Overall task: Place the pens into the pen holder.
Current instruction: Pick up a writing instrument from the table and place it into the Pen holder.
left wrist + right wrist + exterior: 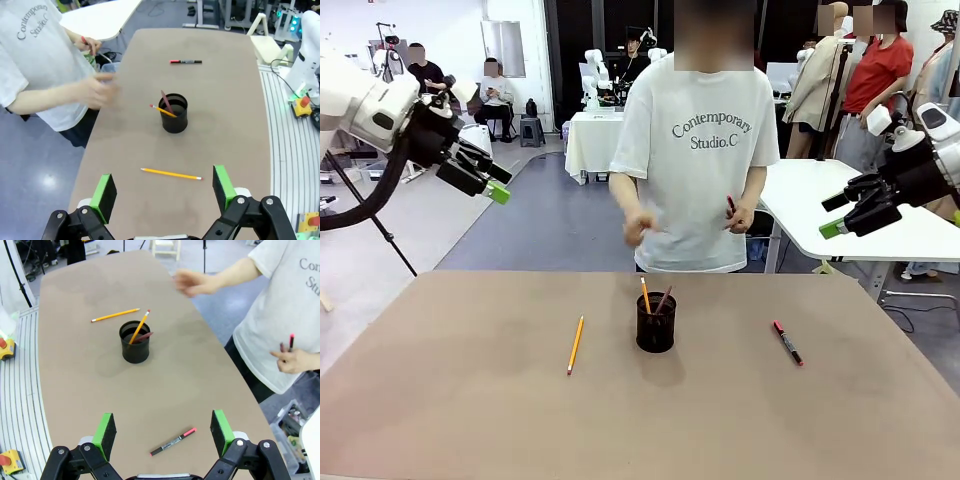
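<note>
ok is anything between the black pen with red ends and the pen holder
Nothing visible: only bare table lies between the black pen and the pen holder. The yellow pencil lies on the holder's other side.

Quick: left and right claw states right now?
Left claw: open, holding nothing.
Right claw: open, holding nothing.

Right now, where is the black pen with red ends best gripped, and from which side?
Mid-barrel, from straight above, pinching across it: the black pen lies flat on the table, right of the pen holder, likely handiest for the right gripper.
</note>
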Available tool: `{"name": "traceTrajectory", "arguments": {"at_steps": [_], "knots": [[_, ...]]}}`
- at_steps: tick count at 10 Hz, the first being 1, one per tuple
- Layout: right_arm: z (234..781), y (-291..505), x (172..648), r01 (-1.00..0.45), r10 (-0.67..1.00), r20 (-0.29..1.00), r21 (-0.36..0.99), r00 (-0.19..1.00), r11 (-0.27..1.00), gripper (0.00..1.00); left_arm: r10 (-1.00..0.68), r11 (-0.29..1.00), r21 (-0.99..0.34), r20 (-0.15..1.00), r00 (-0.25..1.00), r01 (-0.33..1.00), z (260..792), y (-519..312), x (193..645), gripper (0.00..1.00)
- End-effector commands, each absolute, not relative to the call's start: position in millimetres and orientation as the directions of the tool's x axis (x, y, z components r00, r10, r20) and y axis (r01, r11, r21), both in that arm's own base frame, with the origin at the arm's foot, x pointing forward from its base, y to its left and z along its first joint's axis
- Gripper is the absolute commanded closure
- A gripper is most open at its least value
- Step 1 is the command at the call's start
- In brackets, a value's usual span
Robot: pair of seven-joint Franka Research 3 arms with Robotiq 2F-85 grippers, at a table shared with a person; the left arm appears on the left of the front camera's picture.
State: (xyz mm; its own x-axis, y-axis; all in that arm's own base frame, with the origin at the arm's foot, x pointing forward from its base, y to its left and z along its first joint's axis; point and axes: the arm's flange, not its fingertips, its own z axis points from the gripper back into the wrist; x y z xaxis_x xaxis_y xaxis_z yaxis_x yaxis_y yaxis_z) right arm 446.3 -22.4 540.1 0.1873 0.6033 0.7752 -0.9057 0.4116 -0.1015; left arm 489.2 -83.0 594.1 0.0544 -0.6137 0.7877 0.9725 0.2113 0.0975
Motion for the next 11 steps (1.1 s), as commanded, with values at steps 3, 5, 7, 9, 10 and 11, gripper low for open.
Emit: {"name": "traceTrajectory", "arguments": {"at_steps": [3,5,7,9,10,11], "knots": [[542.6,-20.8,446.7,-0.906,0.596,0.781,-0.100,0.184,0.411,0.00,-0.619,0.208,0.099,0.784,0.052,0.973,593.4,-84.9,489.0,0.00],[542.6,-20.8,446.7,-0.906,0.596,0.781,-0.100,0.184,0.411,0.00,-0.619,0.208,0.099,0.784,0.052,0.973,593.4,-84.9,489.0,0.00],[542.6,-20.8,446.7,-0.906,0.596,0.781,-0.100,0.184,0.411,0.00,-0.619,0.208,0.099,0.784,0.052,0.973,593.4,-84.9,489.0,0.00],[542.6,-20.8,446.7,-0.906,0.596,0.781,-0.100,0.184,0.411,0.00,-0.619,0.208,0.099,0.784,0.052,0.973,593.4,-84.9,489.0,0.00],[542.6,-20.8,446.7,-0.906,0.596,0.781,-0.100,0.184,0.411,0.00,-0.619,0.208,0.099,0.784,0.052,0.973,593.4,-84.9,489.0,0.00],[542.6,-20.8,446.7,-0.906,0.596,0.781,-0.100,0.184,0.411,0.00,-0.619,0.208,0.099,0.784,0.052,0.973,593.4,-84.9,489.0,0.00]]}}
